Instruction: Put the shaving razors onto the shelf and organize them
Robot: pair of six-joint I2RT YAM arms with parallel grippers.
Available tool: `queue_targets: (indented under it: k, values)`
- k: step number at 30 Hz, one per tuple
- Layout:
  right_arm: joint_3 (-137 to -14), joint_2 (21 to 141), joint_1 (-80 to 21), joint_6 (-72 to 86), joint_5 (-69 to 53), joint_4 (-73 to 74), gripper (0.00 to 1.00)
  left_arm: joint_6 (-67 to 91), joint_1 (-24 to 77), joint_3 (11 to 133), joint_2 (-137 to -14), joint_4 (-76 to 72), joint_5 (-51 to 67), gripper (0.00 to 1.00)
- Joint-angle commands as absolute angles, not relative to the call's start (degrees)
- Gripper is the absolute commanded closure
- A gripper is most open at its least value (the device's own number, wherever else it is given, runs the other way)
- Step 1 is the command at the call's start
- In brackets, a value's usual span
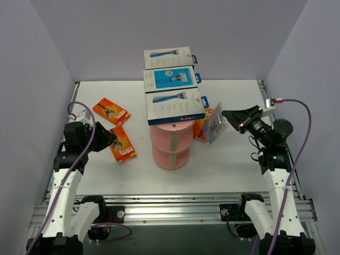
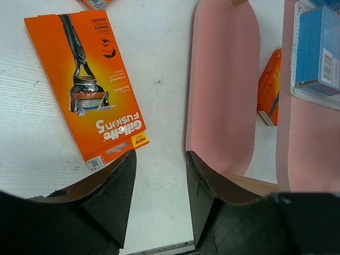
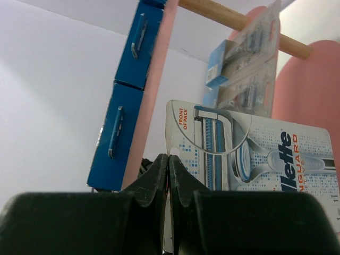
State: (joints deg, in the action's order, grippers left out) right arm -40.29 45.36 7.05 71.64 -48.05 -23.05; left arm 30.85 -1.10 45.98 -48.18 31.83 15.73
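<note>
The pink shelf (image 1: 170,149) stands mid-table with three white-and-blue razor boxes (image 1: 175,106) in a row on its top tier. My left gripper (image 1: 110,139) is open over bare table with nothing between its fingers; in the left wrist view, this gripper (image 2: 161,159) has an orange razor pack (image 2: 87,85) just left of its fingers and a pink shelf tier (image 2: 223,90) to the right. My right gripper (image 1: 226,113) is shut on the edge of a white-and-blue Gillette Guard pack (image 3: 255,154), held at the shelf's right side. Beyond it stands a clear blister pack (image 3: 249,58).
A second orange pack (image 1: 111,111) lies at the far left of the table. Another orange pack (image 1: 201,127) sits against the shelf's right side, also seen as an orange pack (image 2: 270,87) past the tier. White walls enclose the table on three sides.
</note>
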Motion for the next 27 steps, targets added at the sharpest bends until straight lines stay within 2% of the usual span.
queue_targets:
  k: [1, 3, 9, 16, 27]
  values:
    - [-44.5, 43.9, 6.8, 63.8, -48.0, -15.9, 1.00, 30.8, -1.6, 46.8, -47.5, 29.1, 17.0, 0.49]
    - [-46.5, 44.4, 6.9, 55.4, -46.9, -5.0, 1.00, 30.8, -1.6, 46.8, -47.5, 29.0, 17.0, 0.48]
    - [-40.7, 43.9, 6.9, 46.0, -46.0, 3.4, 1.00, 30.8, -1.6, 46.7, -47.5, 28.7, 17.4, 0.47]
    - [-45.7, 45.9, 6.9, 30.6, -39.2, 19.6, 1.00, 31.0, -1.7, 46.4, -47.7, 28.5, 18.1, 0.47]
    - [-50.8, 49.0, 6.2, 19.1, -31.5, 30.3, 1.00, 31.2, -1.7, 46.2, -47.9, 28.1, 18.8, 0.46]
